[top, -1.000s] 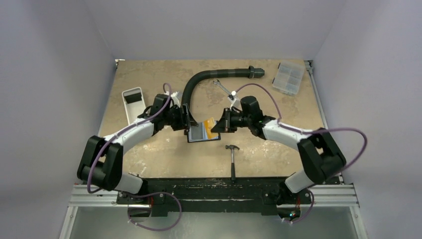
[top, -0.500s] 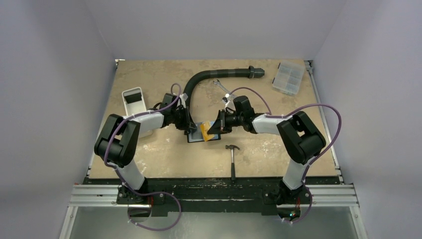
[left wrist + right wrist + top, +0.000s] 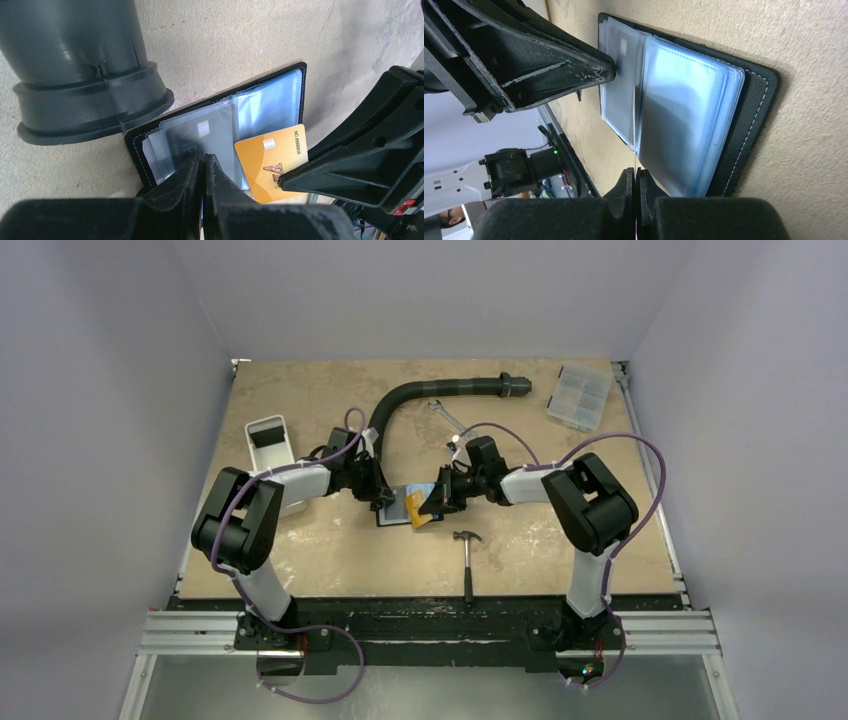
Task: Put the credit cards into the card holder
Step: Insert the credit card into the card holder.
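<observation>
Feeding orange credit card [image 3: 267,160], pinched in right gripper [image 3: 635,172], toward card holder [image 3: 299,75]; left gripper [image 3: 204,159] nips its sleeve [image 3: 200,132]. Keep card level.

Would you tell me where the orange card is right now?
Top view, mid-table: the orange card, pinched by the right fingers, overlaps the open card holder's right side, beyond the hammer.

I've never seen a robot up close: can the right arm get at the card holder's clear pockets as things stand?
Probably yes. The right fingers, holding an orange card, are at the open card holder, and the left fingers seem to pinch one clear sleeve. Nothing lies between.
</observation>
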Robot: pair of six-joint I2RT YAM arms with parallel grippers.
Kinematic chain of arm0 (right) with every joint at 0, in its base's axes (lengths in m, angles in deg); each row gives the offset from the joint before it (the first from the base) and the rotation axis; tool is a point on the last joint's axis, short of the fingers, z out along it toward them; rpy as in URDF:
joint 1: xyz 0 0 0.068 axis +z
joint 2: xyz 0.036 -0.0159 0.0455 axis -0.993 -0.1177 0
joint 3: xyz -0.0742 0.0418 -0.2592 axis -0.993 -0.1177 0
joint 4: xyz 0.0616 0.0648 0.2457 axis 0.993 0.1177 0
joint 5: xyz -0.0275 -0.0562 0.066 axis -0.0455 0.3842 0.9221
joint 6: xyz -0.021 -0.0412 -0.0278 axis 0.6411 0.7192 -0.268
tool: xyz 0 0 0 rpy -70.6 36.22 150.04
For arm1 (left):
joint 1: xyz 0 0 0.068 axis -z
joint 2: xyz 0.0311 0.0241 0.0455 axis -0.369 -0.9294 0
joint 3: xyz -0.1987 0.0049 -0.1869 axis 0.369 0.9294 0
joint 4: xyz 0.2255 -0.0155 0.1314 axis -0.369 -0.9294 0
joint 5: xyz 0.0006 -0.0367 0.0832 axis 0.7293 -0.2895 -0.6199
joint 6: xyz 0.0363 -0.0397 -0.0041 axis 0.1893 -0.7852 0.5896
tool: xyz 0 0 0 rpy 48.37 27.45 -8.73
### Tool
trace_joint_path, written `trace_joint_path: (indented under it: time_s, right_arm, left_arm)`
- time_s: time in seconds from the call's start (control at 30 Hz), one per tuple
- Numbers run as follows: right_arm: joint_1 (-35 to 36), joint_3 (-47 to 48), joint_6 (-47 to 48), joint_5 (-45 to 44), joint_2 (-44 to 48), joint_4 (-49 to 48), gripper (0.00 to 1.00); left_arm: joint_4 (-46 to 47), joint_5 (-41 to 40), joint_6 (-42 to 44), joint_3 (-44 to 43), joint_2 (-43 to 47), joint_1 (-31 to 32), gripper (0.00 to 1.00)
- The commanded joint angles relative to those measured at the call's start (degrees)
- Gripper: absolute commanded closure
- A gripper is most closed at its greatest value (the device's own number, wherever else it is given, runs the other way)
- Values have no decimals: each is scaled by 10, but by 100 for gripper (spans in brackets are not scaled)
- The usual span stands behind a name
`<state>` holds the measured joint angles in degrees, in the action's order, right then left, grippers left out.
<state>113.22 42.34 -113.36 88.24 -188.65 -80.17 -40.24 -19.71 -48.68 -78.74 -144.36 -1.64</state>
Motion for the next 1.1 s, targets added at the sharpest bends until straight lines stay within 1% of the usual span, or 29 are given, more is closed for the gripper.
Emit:
trace_joint_path:
  time_s: [0.0,0.17,0.5,0.77,0.9,1.07]
  right_arm:
    - [-1,31,6,-7,4,19,100]
    - [-1,48,5,-32,-4,53,100]
    - [-1,55,-2,-39,-24,54,100]
    - [-1,56,-22,-32,-42,-3,100]
    - [-1,52,-31,-52,-45,-40,100]
    - [-1,49,-45,-51,-53,-76,100]
  left_arm:
    - [-20,-30,13,9,5,0,98]
    - [-18,-32,11,14,10,4,99]
    - [-13,-29,9,17,10,13,99]
    - [-10,-25,7,18,9,15,100]
    - [-10,-25,8,19,10,17,100]
    - [-9,-26,7,20,9,20,100]
